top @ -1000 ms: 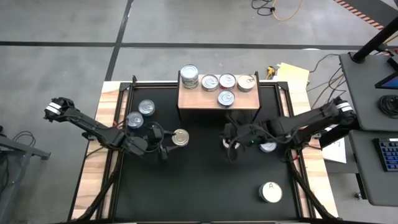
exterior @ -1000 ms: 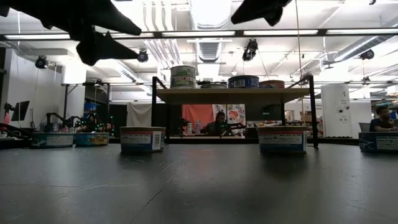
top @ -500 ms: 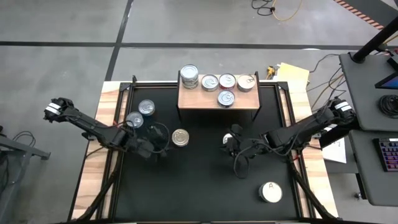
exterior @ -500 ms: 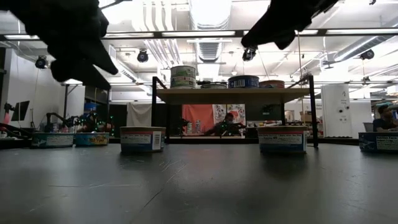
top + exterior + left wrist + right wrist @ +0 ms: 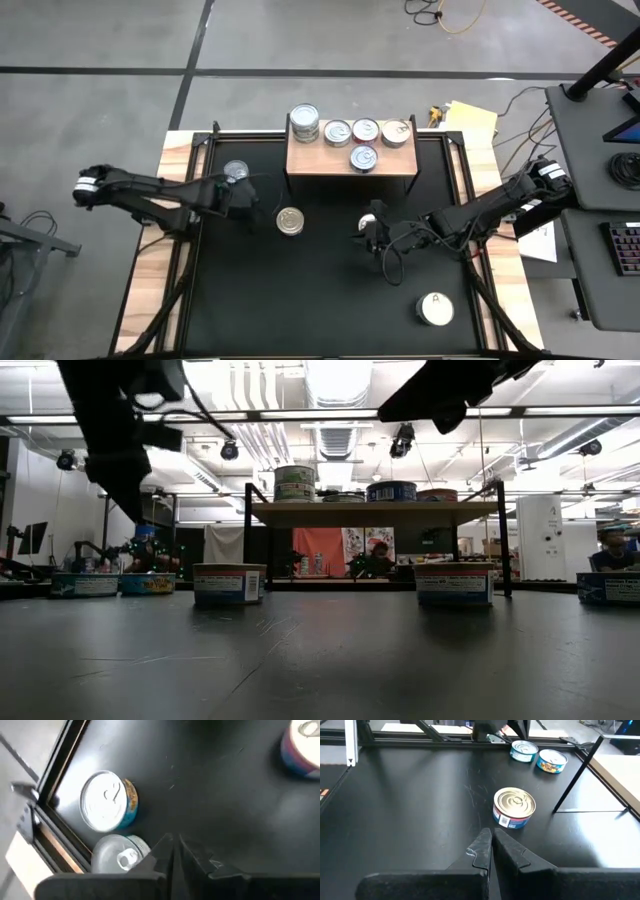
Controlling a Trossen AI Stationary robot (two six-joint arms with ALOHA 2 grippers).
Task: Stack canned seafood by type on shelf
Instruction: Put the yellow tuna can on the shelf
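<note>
Several tins stand on the wooden shelf [image 5: 352, 172] at the table's far side, with a stack of two [image 5: 304, 122] at its left end. A gold-topped tin [image 5: 290, 220] stands on the black table in front of the shelf. Left of it, my left gripper [image 5: 248, 205] is shut, empty and tipped down. Two silver-topped tins [image 5: 105, 800] [image 5: 122, 856] stand close below it by the table's left rail. My right gripper [image 5: 374, 232] is shut, held above the table, and points at the gold tin [image 5: 514, 807]. A white-topped tin marked "A" [image 5: 435, 308] stands near the front right.
The shelf's dark legs [image 5: 575, 775] stand just beyond the gold tin. Black rails [image 5: 195, 250] and wooden edges border the table. In the low view more tins [image 5: 453, 582] [image 5: 610, 588] stand on the table's right part. A bare black surface lies at the near middle.
My left gripper has swung away from the gold tin toward the table's left far corner, over the two silver tins. It has tipped downward and shut on nothing. My right gripper has sunk a little and stayed shut. No tin has moved.
</note>
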